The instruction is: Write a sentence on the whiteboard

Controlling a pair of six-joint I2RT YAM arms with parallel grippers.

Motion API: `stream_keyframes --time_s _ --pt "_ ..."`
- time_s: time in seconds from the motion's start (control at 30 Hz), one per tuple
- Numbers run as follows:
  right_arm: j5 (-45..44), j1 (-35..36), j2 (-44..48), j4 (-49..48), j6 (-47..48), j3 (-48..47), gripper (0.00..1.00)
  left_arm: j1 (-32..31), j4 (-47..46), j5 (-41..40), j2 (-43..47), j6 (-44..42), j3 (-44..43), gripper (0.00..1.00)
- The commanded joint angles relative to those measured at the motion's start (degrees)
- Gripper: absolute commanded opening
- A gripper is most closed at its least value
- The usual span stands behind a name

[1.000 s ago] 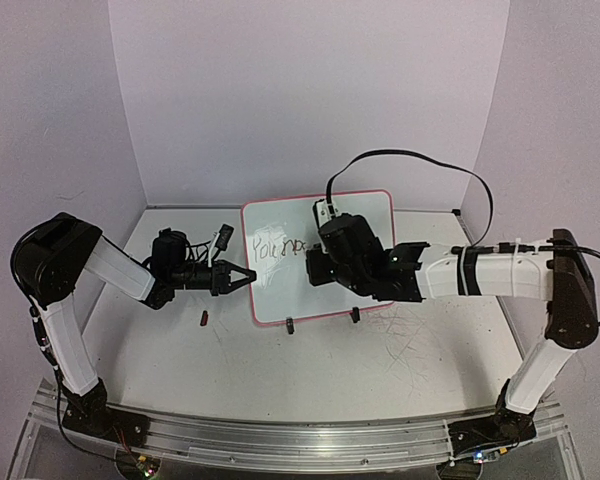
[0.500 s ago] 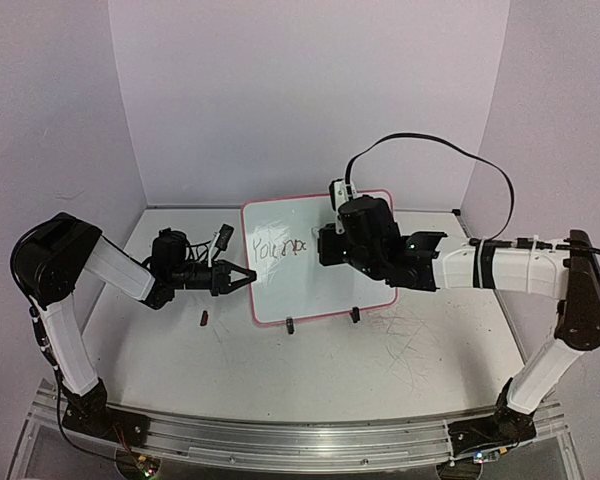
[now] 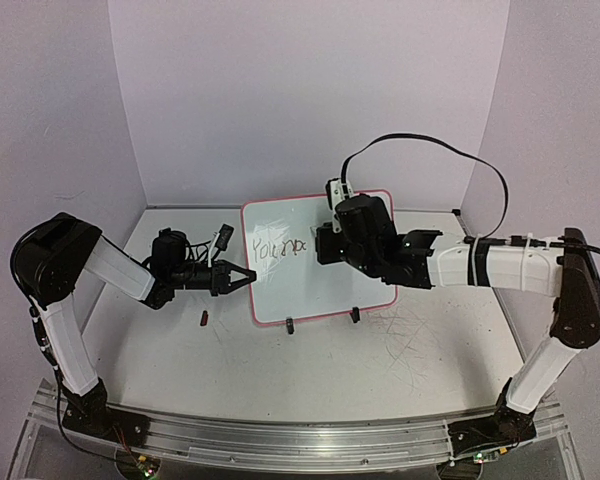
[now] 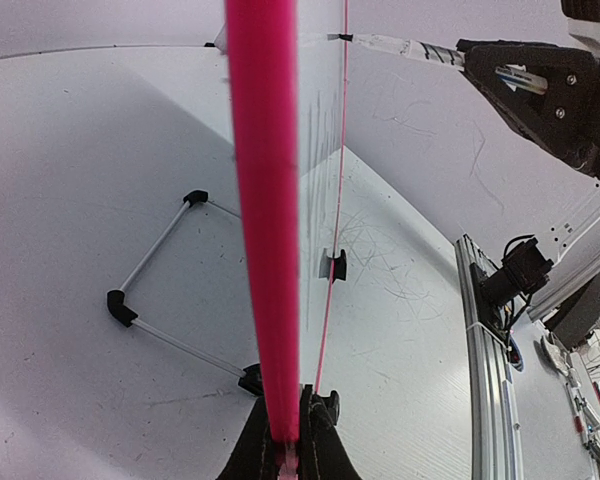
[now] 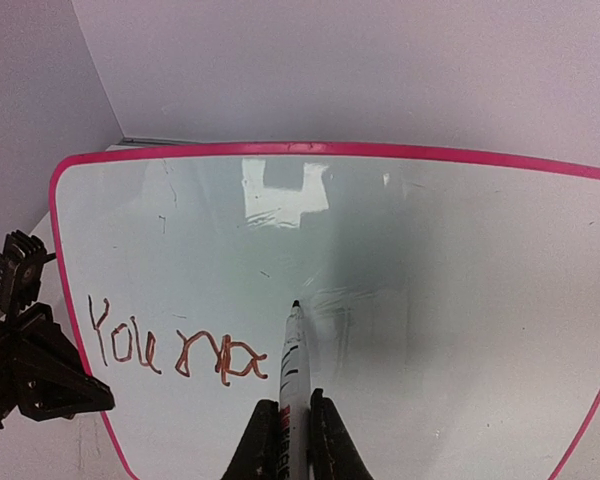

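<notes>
The whiteboard [image 3: 280,285], white with a pink-red rim, stands tilted on two black clip feet. The sentence [image 3: 279,247] is a short reddish-brown scrawl, roughly "You nx", on the board's left half, clear in the right wrist view [image 5: 175,345]. My right gripper [image 5: 291,402] is shut on a white marker [image 5: 292,365]. Its dark tip is at the board face just right of and above the scrawl; I cannot tell if it touches. In the top view my right gripper [image 3: 322,245] is in front of the board's middle. My left gripper [image 3: 248,277] is shut on the board's left rim [image 4: 263,200].
A small dark red cap [image 3: 204,318] lies on the table left of the board's front foot [image 3: 290,324]. A wire stand [image 4: 160,240] props the board from behind. Lilac walls close the back and sides. The right arm's black cable [image 3: 420,145] loops above it.
My right gripper has moved up and to the right along the board with the marker, uncovering the end of the scrawl. The left gripper and the board have not moved.
</notes>
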State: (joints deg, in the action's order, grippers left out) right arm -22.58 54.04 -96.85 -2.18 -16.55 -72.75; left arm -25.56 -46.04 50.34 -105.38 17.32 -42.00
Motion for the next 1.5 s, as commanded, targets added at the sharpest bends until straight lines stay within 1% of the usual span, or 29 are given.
stream_keyframes --time_s 0.0,1.13,1.47 --pt "-0.19 0.19 -1.36 -1.29 0.46 -2.36 0.00 -0.28 2.31 -3.42 0.62 -2.73 -1.32 0.00" --pt "0.37 2.19 0.91 2.18 -5.44 4.16 0.00 -0.28 2.41 -3.49 0.97 -2.73 -1.24 0.00" --pt "-3.53 2.30 2.43 4.55 -5.42 4.28 0.00 -0.28 2.39 -3.43 0.99 -2.73 -1.20 0.00"
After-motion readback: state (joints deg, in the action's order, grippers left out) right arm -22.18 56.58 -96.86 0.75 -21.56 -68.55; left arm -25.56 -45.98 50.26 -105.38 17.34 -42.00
